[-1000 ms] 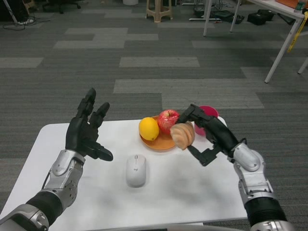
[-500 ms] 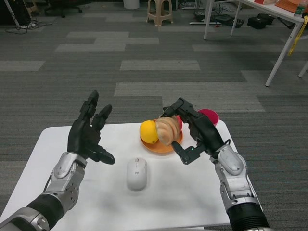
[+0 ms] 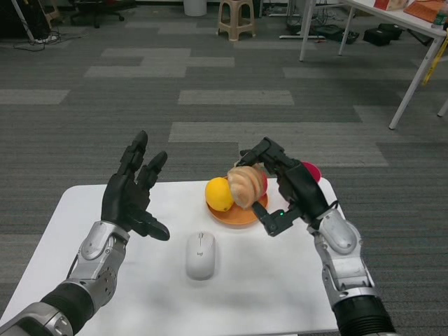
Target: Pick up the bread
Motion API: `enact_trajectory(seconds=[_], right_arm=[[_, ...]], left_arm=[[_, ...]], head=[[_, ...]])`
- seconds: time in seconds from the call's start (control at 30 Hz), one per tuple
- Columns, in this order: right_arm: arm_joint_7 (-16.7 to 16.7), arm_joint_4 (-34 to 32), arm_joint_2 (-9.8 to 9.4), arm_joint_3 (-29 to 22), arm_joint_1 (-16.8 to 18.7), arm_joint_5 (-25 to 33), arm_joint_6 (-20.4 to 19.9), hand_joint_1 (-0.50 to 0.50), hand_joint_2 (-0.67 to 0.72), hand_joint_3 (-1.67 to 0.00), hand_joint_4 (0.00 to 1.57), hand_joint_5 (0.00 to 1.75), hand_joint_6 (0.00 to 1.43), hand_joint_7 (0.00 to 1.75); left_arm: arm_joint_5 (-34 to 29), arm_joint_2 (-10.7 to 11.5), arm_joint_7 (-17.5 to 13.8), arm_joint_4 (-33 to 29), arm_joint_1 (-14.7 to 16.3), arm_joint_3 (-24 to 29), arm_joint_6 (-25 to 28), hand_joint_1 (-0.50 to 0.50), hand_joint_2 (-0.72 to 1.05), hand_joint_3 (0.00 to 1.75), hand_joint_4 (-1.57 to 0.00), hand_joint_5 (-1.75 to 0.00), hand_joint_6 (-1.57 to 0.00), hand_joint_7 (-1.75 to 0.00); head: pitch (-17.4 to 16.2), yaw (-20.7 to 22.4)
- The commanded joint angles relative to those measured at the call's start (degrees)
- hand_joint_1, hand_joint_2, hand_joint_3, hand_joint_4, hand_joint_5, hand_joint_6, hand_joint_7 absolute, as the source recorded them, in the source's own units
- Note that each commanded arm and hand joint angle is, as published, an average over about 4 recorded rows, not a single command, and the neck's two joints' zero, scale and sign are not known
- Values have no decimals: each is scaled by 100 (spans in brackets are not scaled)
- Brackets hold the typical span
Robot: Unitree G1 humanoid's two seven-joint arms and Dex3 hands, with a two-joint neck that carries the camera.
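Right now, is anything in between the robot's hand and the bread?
No. The right hand already holds the bread, lifted over the orange plate beside the lemon. The left hand hovers apart, holding nothing.

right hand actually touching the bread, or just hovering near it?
Touching. The head view shows the right hand gripping the bread, fingers wrapped over its top and side, holding it up over the orange plate.

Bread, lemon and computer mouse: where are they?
bread [image 3: 244, 185], head view, middle of the loaf.
lemon [image 3: 218, 194], head view, its yellow middle.
computer mouse [image 3: 200, 255], head view, its top.
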Motion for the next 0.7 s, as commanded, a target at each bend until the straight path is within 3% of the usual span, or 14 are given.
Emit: enact_trajectory(seconds=[0.03, 0.7], right_arm=[[-53, -185, -94, -157, 23, 104, 24, -17, -41, -151, 0, 97, 83, 154], [-49, -238, -167, -368, 168, 135, 20, -17, -48, -151, 0, 97, 86, 154]], left_arm=[[11, -2, -12, -64, 96, 52, -20, 50, -37, 7, 0, -41, 0, 0], [20, -11, -12, -68, 114, 59, -24, 50, -37, 9, 0, -41, 0, 0]], head=[[-16, -9], [-44, -56]])
